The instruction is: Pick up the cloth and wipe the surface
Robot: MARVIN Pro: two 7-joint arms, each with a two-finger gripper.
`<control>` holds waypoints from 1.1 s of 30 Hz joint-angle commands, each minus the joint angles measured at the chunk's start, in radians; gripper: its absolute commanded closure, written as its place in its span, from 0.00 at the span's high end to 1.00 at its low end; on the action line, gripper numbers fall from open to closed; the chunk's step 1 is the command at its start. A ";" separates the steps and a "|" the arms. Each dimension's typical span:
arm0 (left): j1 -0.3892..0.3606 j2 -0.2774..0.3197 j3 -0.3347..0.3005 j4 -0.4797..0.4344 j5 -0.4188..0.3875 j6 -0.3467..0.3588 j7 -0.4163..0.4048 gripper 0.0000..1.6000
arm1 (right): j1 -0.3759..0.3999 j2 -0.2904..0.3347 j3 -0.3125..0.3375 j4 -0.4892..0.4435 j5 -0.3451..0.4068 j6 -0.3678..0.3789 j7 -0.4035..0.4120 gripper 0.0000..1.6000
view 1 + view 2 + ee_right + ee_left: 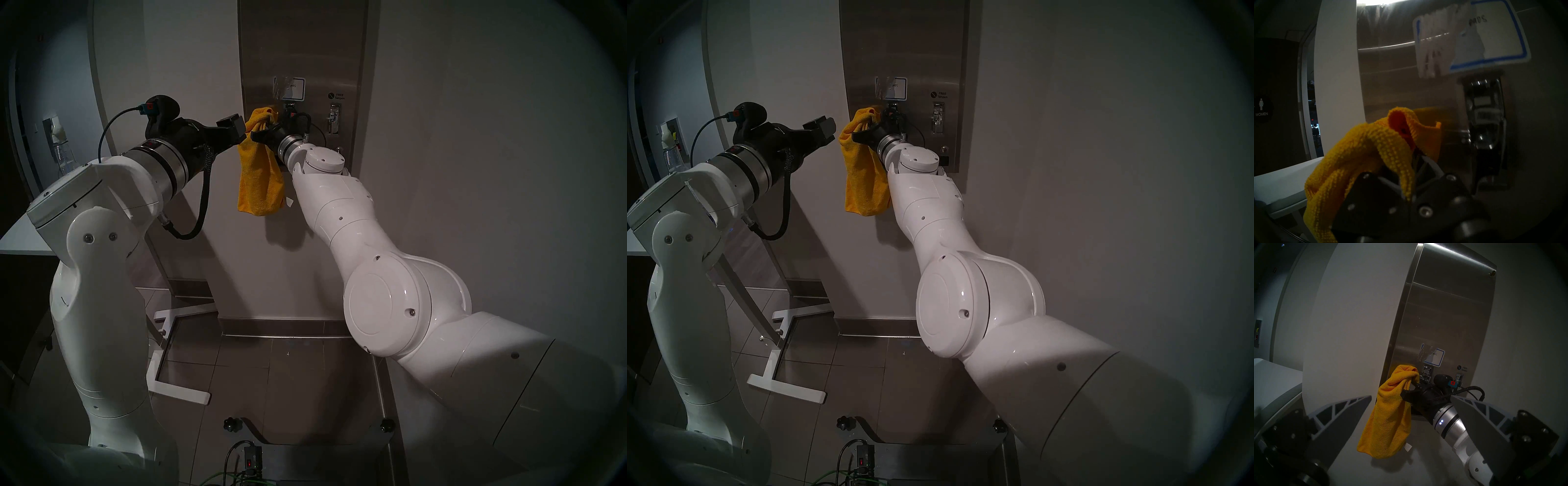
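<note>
Right gripper (269, 124) is holding the yellow cloth (259, 169) up against the steel dispenser front (305, 51)

In the middle of the head view, the right gripper's fingers are clamping together on the bunched top of the cloth, whose crumpled end is meeting the metal just left of the chrome knob (1426, 374) and below the white-blue label (1434, 357), while the rest is hanging down as a long fold over the dispenser's lower edge and the grey wall (492, 169). In the right wrist view the cloth (1362, 152) is filling the lower left, draping over the black fingers. The left gripper (1411, 402) is hovering left of the cloth, not touching it, its fingers spreading wide apart and holding nothing
</note>
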 commanded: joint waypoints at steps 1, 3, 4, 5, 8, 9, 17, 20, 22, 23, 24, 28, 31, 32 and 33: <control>-0.026 -0.001 0.001 -0.024 0.001 -0.010 -0.001 1.00 | -0.068 0.005 0.039 -0.049 -0.028 -0.001 -0.105 0.00; -0.027 -0.001 0.001 -0.024 0.002 -0.010 0.000 1.00 | -0.079 0.005 0.040 -0.065 -0.034 -0.005 -0.109 0.00; -0.027 -0.001 0.001 -0.024 0.002 -0.010 0.000 1.00 | -0.085 0.005 0.027 -0.081 -0.048 -0.024 -0.110 0.00; -0.028 -0.002 0.001 -0.024 0.002 -0.010 0.000 1.00 | -0.090 0.005 0.012 -0.096 -0.062 -0.040 -0.119 0.00; -0.027 -0.002 0.001 -0.024 0.002 -0.010 -0.001 1.00 | -0.069 0.005 -0.027 -0.136 -0.075 -0.097 -0.117 0.00; -0.025 -0.001 0.000 -0.024 0.002 -0.009 -0.001 1.00 | -0.050 0.005 -0.041 -0.141 -0.081 -0.114 -0.094 0.00; -0.018 -0.001 -0.001 -0.024 0.001 -0.006 -0.001 1.00 | 0.010 0.005 -0.107 -0.189 -0.110 -0.207 -0.062 0.00; -0.017 -0.001 -0.001 -0.024 0.001 -0.006 -0.002 1.00 | 0.026 0.006 -0.121 -0.214 -0.123 -0.225 -0.059 0.00; -0.017 -0.001 -0.001 -0.024 0.001 -0.007 -0.002 1.00 | 0.037 0.009 -0.141 -0.256 -0.142 -0.233 -0.046 0.00; -0.018 -0.001 -0.001 -0.024 0.001 -0.007 -0.002 1.00 | 0.029 0.011 -0.155 -0.234 -0.147 -0.257 -0.042 0.00; -0.018 -0.001 -0.001 -0.024 0.001 -0.007 -0.002 1.00 | 0.028 0.012 -0.165 -0.238 -0.154 -0.264 -0.039 0.00; -0.019 -0.001 -0.001 -0.024 0.002 -0.008 -0.002 1.00 | 0.032 0.016 -0.205 -0.277 -0.177 -0.284 0.008 0.00; -0.020 -0.001 -0.001 -0.024 0.002 -0.008 -0.002 1.00 | 0.012 0.019 -0.233 -0.320 -0.191 -0.296 0.047 0.00; -0.020 -0.001 -0.001 -0.024 0.002 -0.008 -0.002 1.00 | 0.008 0.021 -0.238 -0.331 -0.192 -0.300 0.055 0.00; -0.020 -0.001 -0.001 -0.024 0.002 -0.008 -0.002 1.00 | -0.001 0.023 -0.244 -0.357 -0.192 -0.302 0.072 0.00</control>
